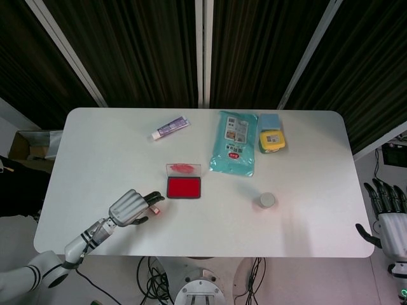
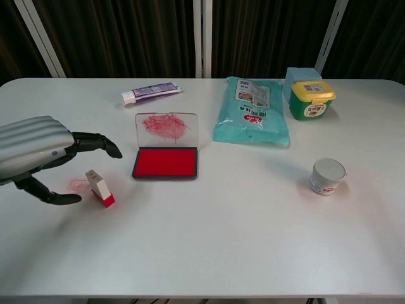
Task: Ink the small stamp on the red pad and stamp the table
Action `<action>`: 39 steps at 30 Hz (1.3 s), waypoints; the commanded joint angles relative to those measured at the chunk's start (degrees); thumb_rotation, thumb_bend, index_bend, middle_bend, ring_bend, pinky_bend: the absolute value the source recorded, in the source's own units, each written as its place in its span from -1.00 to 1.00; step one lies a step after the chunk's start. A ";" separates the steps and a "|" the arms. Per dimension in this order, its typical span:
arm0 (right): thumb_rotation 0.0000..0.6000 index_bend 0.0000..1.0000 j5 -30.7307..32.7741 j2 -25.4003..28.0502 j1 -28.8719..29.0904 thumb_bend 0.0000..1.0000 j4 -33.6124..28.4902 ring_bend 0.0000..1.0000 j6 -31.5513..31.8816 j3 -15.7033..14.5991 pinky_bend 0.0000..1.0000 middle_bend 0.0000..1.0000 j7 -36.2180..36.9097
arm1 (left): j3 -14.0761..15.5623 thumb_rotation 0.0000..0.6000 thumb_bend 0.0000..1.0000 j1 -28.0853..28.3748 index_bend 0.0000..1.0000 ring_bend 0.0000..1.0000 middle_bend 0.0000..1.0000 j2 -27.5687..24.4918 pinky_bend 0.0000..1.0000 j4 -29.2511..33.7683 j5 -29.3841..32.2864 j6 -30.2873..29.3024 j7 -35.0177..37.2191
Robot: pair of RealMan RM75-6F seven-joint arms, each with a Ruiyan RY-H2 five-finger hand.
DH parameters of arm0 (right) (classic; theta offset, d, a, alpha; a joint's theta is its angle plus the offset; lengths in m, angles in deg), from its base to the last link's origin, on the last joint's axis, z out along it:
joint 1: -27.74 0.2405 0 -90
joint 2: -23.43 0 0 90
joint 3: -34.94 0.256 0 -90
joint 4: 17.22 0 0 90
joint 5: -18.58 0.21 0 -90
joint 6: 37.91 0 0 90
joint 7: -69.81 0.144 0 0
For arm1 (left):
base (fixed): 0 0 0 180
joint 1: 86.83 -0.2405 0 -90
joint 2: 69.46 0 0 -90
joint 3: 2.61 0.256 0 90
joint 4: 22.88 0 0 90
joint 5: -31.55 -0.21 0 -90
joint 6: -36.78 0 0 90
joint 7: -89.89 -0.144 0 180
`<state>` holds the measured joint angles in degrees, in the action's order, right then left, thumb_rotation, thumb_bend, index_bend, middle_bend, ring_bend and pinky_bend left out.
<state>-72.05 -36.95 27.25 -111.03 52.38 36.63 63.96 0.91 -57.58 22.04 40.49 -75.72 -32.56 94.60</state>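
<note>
The small white stamp with a red base (image 2: 100, 188) lies tilted on the white table (image 2: 221, 228), left of the open red ink pad (image 2: 165, 162); a faint red smear (image 2: 78, 185) marks the table beside it. In the head view the stamp (image 1: 154, 208) shows just off my left hand's fingertips. My left hand (image 2: 39, 152) hovers above and left of the stamp, fingers apart, holding nothing. The same hand (image 1: 130, 207) reaches in from the lower left. My right hand (image 1: 389, 219) hangs open off the table's right edge.
A toothpaste tube (image 2: 150, 93) lies at the back left. A teal wipes packet (image 2: 252, 111), a yellow-lidded green tub (image 2: 312, 99) and a blue box (image 2: 300, 76) sit at the back right. A small white jar (image 2: 328, 175) stands on the right.
</note>
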 commanded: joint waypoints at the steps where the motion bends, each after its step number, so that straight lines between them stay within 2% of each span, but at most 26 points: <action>1: 1.00 -1.00 0.30 0.18 -0.09 -0.80 -0.01 -1.00 -0.02 0.05 -1.00 -1.00 -0.03 | 0.71 1.00 -0.58 0.76 -0.46 0.77 -0.40 2.05 1.00 -2.52 0.73 0.63 -0.09; 9: 1.00 -1.00 0.95 0.35 -0.15 -0.80 0.01 -1.00 -0.33 0.15 -1.00 -1.00 -0.02 | 1.82 1.00 -0.38 1.33 -0.24 0.83 -0.18 5.42 1.00 -8.42 0.63 -1.97 2.85; 27: 1.00 -1.00 2.70 0.20 -0.12 -0.80 0.73 -1.00 -1.21 0.55 -1.00 -1.00 0.07 | 3.63 1.00 -0.38 2.11 -0.09 0.88 -0.05 9.95 1.00 -19.09 0.17 -8.06 5.16; 39: 1.00 -1.00 3.13 0.07 0.02 -0.80 1.21 -1.00 -1.77 0.59 -1.00 -1.00 0.38 | 4.91 1.00 -0.38 2.58 -0.03 0.88 0.01 10.90 1.00 -20.88 0.71 -8.28 5.97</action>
<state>-68.92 -36.88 27.27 -109.82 50.61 37.22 64.34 5.81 -55.01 32.91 19.63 -75.02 -40.85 100.56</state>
